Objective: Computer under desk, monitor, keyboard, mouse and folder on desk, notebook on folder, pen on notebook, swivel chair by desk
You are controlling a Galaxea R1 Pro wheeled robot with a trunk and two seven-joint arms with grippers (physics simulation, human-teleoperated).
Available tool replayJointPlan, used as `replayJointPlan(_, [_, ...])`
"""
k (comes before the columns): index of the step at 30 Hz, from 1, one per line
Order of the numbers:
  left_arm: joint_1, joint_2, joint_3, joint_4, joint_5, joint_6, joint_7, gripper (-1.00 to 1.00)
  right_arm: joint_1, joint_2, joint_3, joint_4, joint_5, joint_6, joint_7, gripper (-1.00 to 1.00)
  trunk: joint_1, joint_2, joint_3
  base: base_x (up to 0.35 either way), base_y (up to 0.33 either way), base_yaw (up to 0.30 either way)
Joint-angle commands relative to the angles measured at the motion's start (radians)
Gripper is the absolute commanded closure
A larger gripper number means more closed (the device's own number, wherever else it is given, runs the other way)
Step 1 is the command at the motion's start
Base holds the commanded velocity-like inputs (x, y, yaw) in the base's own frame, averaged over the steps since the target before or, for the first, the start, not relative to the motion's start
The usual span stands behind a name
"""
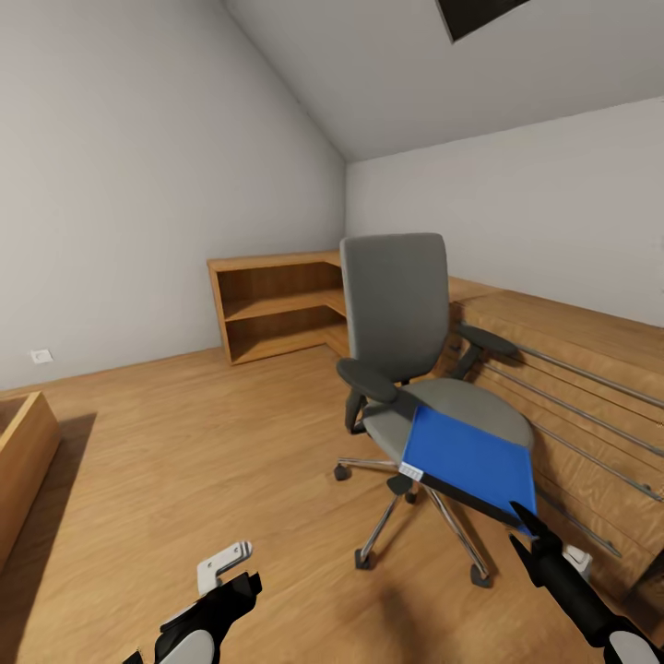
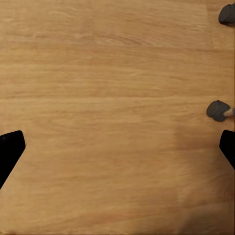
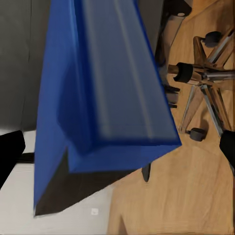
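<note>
The grey swivel chair (image 1: 395, 304) stands mid-room on the wood floor. On its seat lies the blue folder (image 1: 470, 461), tilted, with its black front edge hanging over the seat's front. My right gripper (image 1: 524, 539) is open at the folder's near corner. In the right wrist view the folder (image 3: 107, 88) lies between the wide-apart fingertips of the right gripper (image 3: 117, 149), with the chair's chrome base (image 3: 205, 73) behind it. My left gripper (image 1: 231, 579) hangs open low over bare floor, left of the chair; the left gripper (image 2: 117, 147) has two chair castors (image 2: 218, 110) beside it.
A light-wood corner shelf unit (image 1: 277, 309) stands against the back wall. A long wooden chest with metal rails (image 1: 590, 387) runs along the right, close behind the chair. Another wooden piece (image 1: 23, 452) sits at the left edge. Open floor lies between.
</note>
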Motion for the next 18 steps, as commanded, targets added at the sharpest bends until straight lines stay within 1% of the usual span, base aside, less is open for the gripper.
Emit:
replayJointPlan(1, [-0.001,0.001,-0.001,-0.001,0.0,0.008,0.005,-1.0,-0.001,0.0,-0.002,0.0,-0.007,0.008,0.0,-1.0,-0.001,0.0,-0.001,-0.208,-0.012,0.0])
replayJointPlan(7, [-0.001,0.001,-0.001,-0.001,0.001,0.008,0.005,-1.0,-0.001,0.0,-0.002,0.0,-0.007,0.008,0.0,-1.0,-0.001,0.0,-0.001,-0.102,-0.006,0.0])
replayJointPlan(18, [-0.001,0.001,-0.001,-0.001,0.0,0.008,0.005,-1.0,-0.001,0.001,-0.002,0.0,-0.007,0.008,0.0,-1.0,-0.001,0.0,-0.001,-0.015,-0.001,0.0])
